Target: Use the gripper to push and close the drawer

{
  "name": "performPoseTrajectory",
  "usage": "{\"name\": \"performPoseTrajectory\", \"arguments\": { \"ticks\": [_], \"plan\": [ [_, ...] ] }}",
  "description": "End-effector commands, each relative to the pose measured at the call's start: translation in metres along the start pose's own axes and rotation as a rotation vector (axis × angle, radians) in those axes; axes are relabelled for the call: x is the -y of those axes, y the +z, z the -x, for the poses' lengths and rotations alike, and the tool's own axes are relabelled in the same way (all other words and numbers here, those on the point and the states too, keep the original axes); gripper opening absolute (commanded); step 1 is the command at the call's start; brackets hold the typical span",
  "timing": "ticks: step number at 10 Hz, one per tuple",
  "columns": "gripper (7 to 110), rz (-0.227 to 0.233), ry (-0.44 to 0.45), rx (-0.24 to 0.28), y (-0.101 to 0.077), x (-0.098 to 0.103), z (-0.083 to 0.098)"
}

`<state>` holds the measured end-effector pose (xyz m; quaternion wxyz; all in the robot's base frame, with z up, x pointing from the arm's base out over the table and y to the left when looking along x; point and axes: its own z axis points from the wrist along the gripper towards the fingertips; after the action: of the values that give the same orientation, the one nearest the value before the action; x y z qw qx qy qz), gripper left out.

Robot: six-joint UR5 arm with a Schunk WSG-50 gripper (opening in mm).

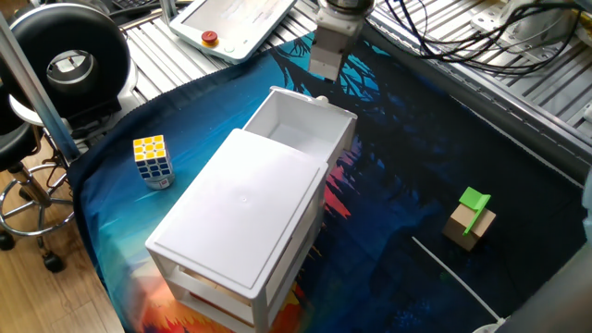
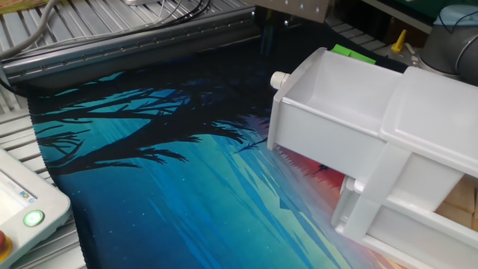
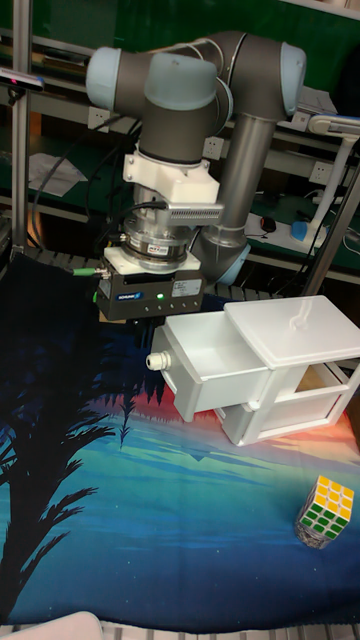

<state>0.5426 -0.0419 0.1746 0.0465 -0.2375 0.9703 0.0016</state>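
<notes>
The drawer (image 1: 298, 122) is the top white tray of the white cabinet (image 1: 242, 211); it stands pulled out and holds nothing. Its small round knob (image 1: 321, 99) faces the far side of the table. My gripper (image 1: 325, 74) hangs just above and behind that knob, apart from it, with its dark fingers together and nothing in them. In the other fixed view the gripper (image 2: 267, 45) comes down from the top edge, above the knob (image 2: 279, 78) on the drawer (image 2: 336, 104). The tall fixed view shows the gripper (image 3: 150, 326) right above the knob (image 3: 155, 360).
A Rubik's cube (image 1: 153, 160) stands left of the cabinet. A wooden block with a green piece (image 1: 472, 218) sits at the right. A teach pendant (image 1: 231, 23) lies at the back. A blue patterned cloth (image 1: 398, 157) covers the table, with a cable tray behind.
</notes>
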Motion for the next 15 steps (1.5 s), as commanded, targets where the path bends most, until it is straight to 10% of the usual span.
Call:
{"name": "performPoseTrajectory", "arguments": {
  "ticks": [1,15],
  "plan": [
    [7,-0.014,0.027,0.027,-0.001,-0.006,-0.001],
    [7,-0.093,0.016,0.114,0.020,0.015,0.016]
  ]
}}
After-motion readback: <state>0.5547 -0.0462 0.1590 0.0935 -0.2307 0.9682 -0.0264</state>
